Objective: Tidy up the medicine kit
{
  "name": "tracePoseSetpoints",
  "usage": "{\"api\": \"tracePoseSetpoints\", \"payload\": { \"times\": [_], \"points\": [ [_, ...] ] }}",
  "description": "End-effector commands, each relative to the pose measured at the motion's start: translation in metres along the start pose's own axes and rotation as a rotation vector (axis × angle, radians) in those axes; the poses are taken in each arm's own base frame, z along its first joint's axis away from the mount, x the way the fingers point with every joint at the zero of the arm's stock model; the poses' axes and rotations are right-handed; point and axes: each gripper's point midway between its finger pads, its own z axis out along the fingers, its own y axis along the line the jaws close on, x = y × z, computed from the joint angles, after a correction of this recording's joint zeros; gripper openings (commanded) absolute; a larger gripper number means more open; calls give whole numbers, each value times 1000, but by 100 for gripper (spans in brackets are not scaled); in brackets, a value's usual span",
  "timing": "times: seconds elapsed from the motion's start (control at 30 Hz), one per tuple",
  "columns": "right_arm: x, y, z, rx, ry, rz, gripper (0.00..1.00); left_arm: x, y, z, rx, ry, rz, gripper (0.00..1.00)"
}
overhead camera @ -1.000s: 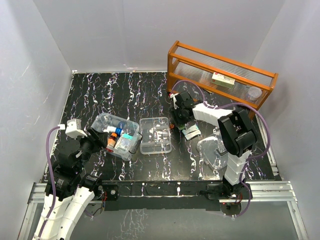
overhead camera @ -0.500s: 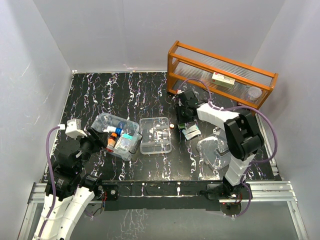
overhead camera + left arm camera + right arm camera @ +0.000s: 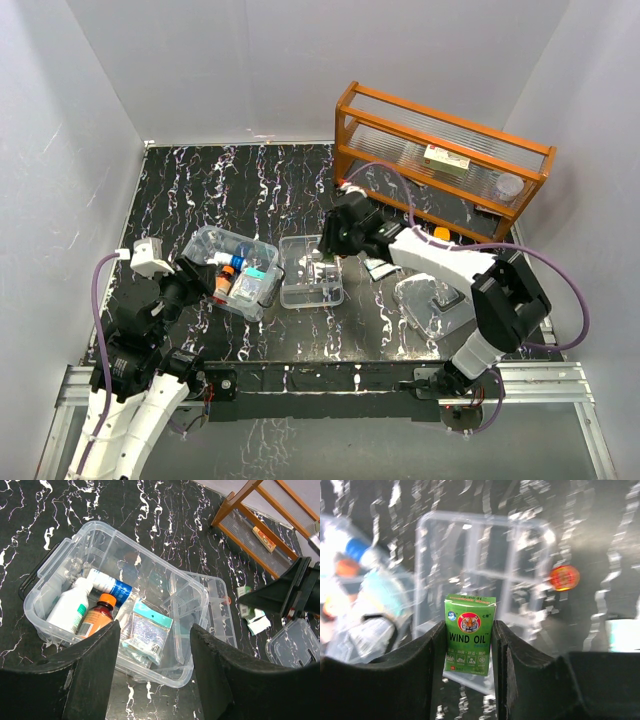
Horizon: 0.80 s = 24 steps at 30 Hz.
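Observation:
The medicine kit is in three parts. Its clear box [image 3: 233, 272] holds bottles and a teal packet, and it also shows in the left wrist view [image 3: 50, 562]. The clear divided tray [image 3: 311, 272] lies just to the right of the box. The clear lid [image 3: 432, 303] lies further to the right. My right gripper [image 3: 328, 250] is shut on a small green "Wind Oil" carton [image 3: 469, 632]. It holds the carton above the tray [image 3: 485, 555], near the tray's right edge. My left gripper [image 3: 155, 675] is open and empty, just in front of the box's near wall.
An orange wooden rack [image 3: 440, 150] stands at the back right, with a small carton [image 3: 446, 160] on its shelf. Loose packets [image 3: 381, 266] lie between the tray and the rack. A small red-orange round thing [image 3: 564, 577] lies beside the tray.
My right gripper has moved left from the packets near the rack to over the divided tray, with the green carton in it. The left arm has not moved.

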Motion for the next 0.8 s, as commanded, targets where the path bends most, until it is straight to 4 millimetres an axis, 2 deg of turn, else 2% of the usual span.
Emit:
{"api": "tracePoseSetpoints", "payload": {
  "times": [0.0, 0.1, 0.2, 0.43, 0.6, 0.77],
  "points": [
    [-10, 60, -3, -83, -117, 102, 36, -9, -3, -5, 10, -31, -2, 57],
    [1, 81, 8, -78, -110, 92, 37, -9, -2, -5, 9, -31, -2, 57],
    [10, 86, 23, -45, -99, 81, 38, -10, -3, -6, 13, -35, -5, 57],
    [18, 90, 50, -25, -74, 57, 38, -10, -3, -6, 16, -38, -5, 58],
    [30, 96, 65, 12, -34, 2, 38, -9, -4, -5, 16, -33, -3, 58],
    [37, 85, 76, 83, -35, -9, 38, -9, -4, -5, 18, -32, -3, 58]
  ]
}}
